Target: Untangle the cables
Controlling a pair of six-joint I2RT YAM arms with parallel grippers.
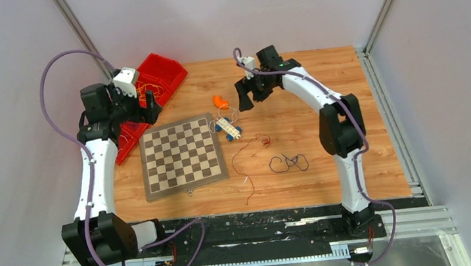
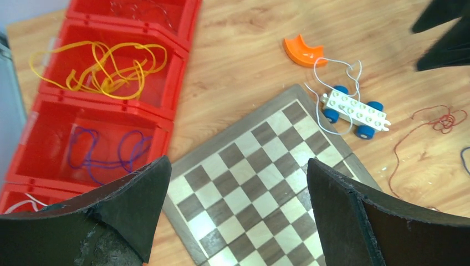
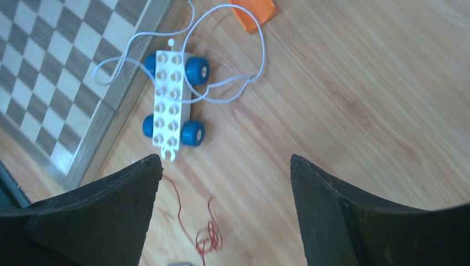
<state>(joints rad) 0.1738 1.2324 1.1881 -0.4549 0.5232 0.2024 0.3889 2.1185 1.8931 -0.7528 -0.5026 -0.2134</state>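
A yellow cable [image 2: 105, 66] and a purple cable [image 2: 105, 152] lie in separate compartments of the red bins [image 2: 166, 111]. A white cable [image 3: 221, 83] loops around a toy car [image 3: 172, 100]. A dark red cable [image 1: 248, 155] trails across the wooden table, its curled end showing in the right wrist view [image 3: 208, 235]. A dark purple-black cable [image 1: 289, 162] lies curled right of it. My left gripper [image 2: 235, 166] is open and empty above the chessboard's corner next to the bins. My right gripper [image 3: 224, 160] is open and empty above the table just beyond the toy car.
A chessboard [image 1: 182, 155] lies on the table's left half. The white brick toy car with blue wheels [image 1: 228, 128] sits at its far right corner, with an orange curved piece [image 1: 219, 102] behind it. The red bins [image 1: 161, 75] stand at the far left.
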